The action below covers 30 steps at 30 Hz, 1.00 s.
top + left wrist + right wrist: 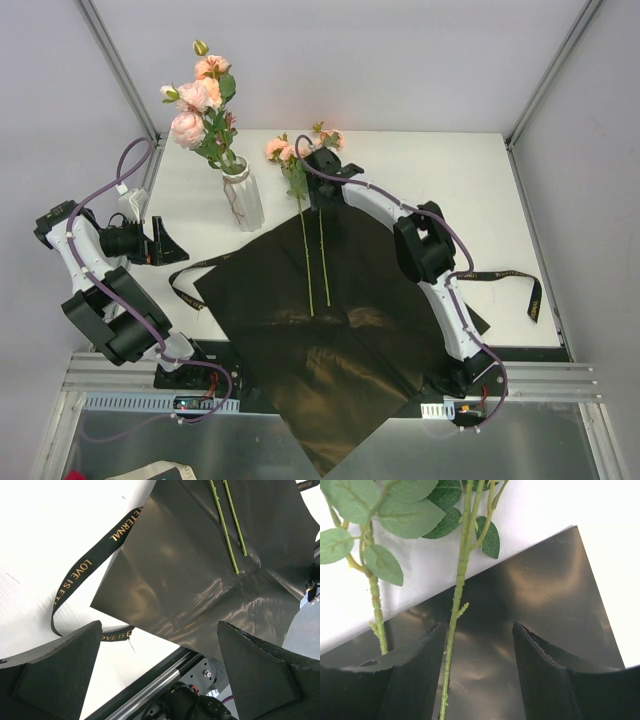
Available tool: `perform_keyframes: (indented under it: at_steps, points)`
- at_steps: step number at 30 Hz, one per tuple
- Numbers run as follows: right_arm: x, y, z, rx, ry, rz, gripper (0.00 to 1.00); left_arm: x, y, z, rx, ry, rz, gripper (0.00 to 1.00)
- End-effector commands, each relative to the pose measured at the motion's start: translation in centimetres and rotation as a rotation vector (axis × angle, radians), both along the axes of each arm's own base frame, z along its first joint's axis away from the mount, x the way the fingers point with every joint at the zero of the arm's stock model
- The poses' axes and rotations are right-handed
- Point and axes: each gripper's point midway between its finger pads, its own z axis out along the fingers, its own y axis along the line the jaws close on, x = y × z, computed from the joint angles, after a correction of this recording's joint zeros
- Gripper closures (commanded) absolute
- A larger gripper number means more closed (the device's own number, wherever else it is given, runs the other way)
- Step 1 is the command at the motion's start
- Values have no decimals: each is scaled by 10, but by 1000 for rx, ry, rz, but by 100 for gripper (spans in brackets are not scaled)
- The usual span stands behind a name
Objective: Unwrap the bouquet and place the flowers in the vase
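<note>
The vase (243, 201) stands at the back left of the table and holds several pink roses (200, 95). The black wrap (330, 330) lies flat and unfolded, and two more flowers lie on it, stems (307, 262) side by side and heads (281, 150) on the table past its far edge. My right gripper (312, 195) hovers low over their upper stems. In the right wrist view its fingers (420, 670) straddle one stem (454, 622), which runs close to the left finger with a wide gap to the other; the second stem (377, 612) lies outside. My left gripper (170, 243) stands open and empty at the left.
A black ribbon (185, 285) with gold lettering curls off the wrap's left corner, and more ribbon (512, 280) trails at the right. The left wrist view shows the ribbon (85, 570), the wrap (190, 585) and the table's front rail (150, 690). The wrap overhangs the near edge.
</note>
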Motion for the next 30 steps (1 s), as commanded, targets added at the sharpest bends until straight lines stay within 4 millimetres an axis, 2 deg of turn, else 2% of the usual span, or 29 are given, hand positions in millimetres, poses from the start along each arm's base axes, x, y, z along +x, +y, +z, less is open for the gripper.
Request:
perform_keyframes:
  at_steps: [1,3,13,16,21,25,27,28,29,30]
  points:
    - [-4,6,3,5,30,-11,43,1,-2,11,-11,-43,-10,1]
    - [-5,8,0,7,35,-13,48,1,-2,9,-15,-37,-10,1]
    - [-10,12,-12,-4,76,-21,55,4,-2,7,-33,-38,-14,1]
    - [-10,12,-17,0,89,-33,62,4,-2,7,-33,-36,-15,1]
    - [-10,13,-19,8,91,-50,82,3,-1,7,-25,-38,-15,1]
    - [-6,11,-10,23,67,-79,90,3,-1,7,-22,-37,-16,1]
    - [-5,11,1,39,46,-92,98,3,-1,7,-21,-36,-16,1]
    - [-1,8,7,47,22,-109,99,3,-1,7,-21,-36,-16,1]
    - [2,9,24,81,-6,-125,99,3,-1,7,-19,-37,-16,1]
    - [0,5,25,87,-6,-134,99,3,-1,8,-19,-37,-15,1]
